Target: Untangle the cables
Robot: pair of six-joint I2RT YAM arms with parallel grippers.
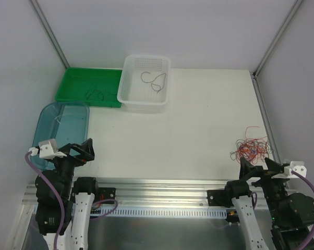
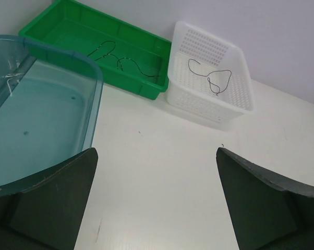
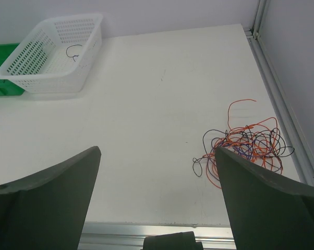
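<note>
A tangle of thin orange, purple and black cables [image 1: 251, 147] lies on the white table near its right edge; it also shows in the right wrist view [image 3: 245, 141]. One dark strand [image 1: 155, 81] lies in the white basket [image 1: 131, 94], and dark strands [image 1: 96, 91] lie in the green tray [image 1: 68, 86]. My right gripper [image 1: 260, 165] is open and empty, just short of the tangle, at the near edge. My left gripper [image 1: 80, 150] is open and empty at the near left, beside the blue bin [image 1: 45, 122].
The white basket [image 2: 235, 88], green tray [image 2: 52, 31] and clear blue bin [image 2: 89, 88] stand along the far left of the table. A metal rail [image 1: 162, 188] runs along the near edge. White walls with metal posts close the back and sides.
</note>
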